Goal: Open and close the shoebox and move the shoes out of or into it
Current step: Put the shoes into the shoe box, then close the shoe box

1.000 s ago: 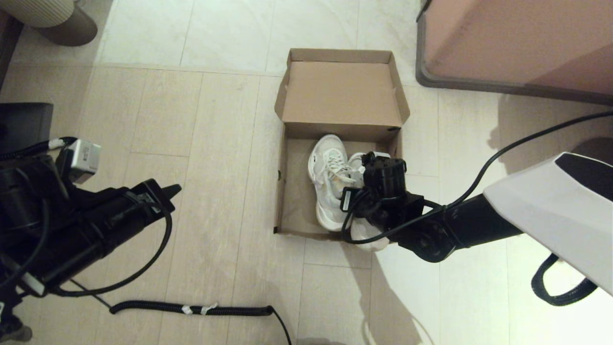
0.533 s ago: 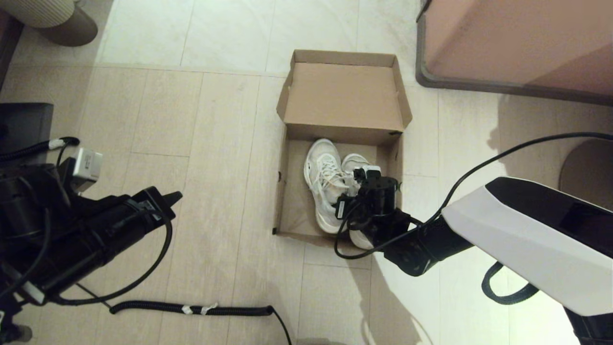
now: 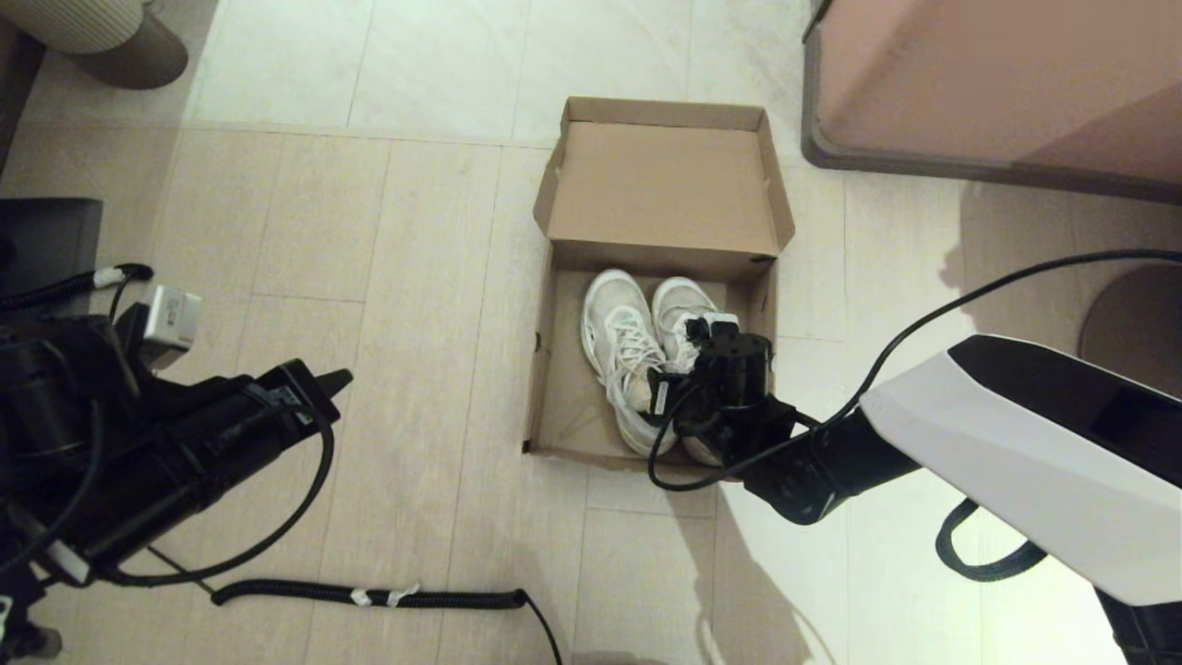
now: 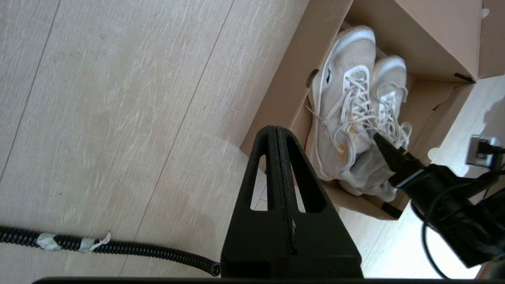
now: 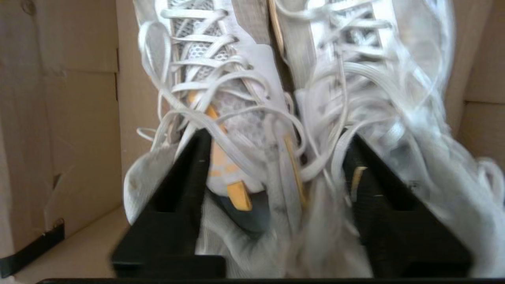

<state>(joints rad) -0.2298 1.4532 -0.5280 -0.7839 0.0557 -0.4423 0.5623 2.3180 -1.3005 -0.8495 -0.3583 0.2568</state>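
Observation:
The brown cardboard shoebox point(image 3: 545, 369) stands on the floor with its flap lid point(image 3: 660, 185) folded back and away from me. Both white sneakers point(image 3: 623, 342) lie side by side inside it, toes toward the lid. My right gripper point(image 5: 276, 157) reaches down at their heel ends. It is open, one finger point(image 5: 189, 173) in each shoe's opening, with the inner collars and a yellow tag point(image 5: 238, 195) between. My left gripper point(image 4: 276, 130) hangs shut and empty over the floor, left of the box.
A large pink-brown furniture block point(image 3: 997, 83) stands to the right beyond the box. A black corrugated hose point(image 3: 369, 596) lies on the floor near me. A round ribbed object point(image 3: 102, 37) sits at the far left corner.
My right gripper has lowered the shoes in the box. They were tilted with a heel over the near wall and now lie flat inside. The left arm stayed put.

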